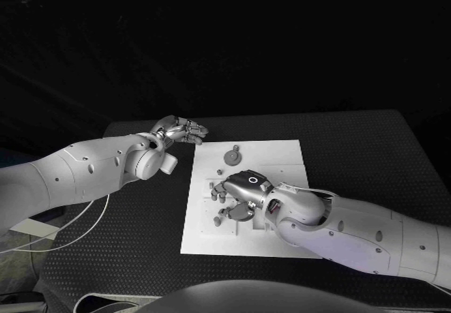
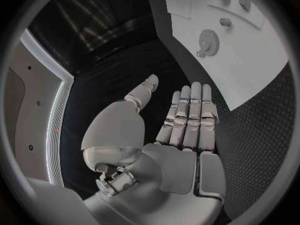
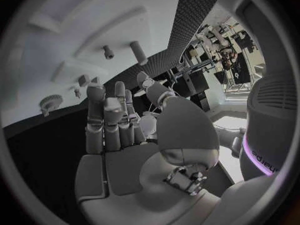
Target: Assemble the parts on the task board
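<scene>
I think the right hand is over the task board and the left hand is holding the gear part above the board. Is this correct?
Not quite. The left hand holds nothing: in the left wrist view its fingers are straight and empty, off the task board, over the black table. The gear part lies on the board. The right hand is over the board, as you said.

Task board (image 1: 282,156): white rectangular plate, flat on the black table, long side running away from me. Gear-shaped part (image 1: 232,157) lies flat near its far end, toothed disc with a small knob beside it. More small parts (image 1: 221,216) sit at the board's left-middle, partly hidden; details unclear.
</scene>
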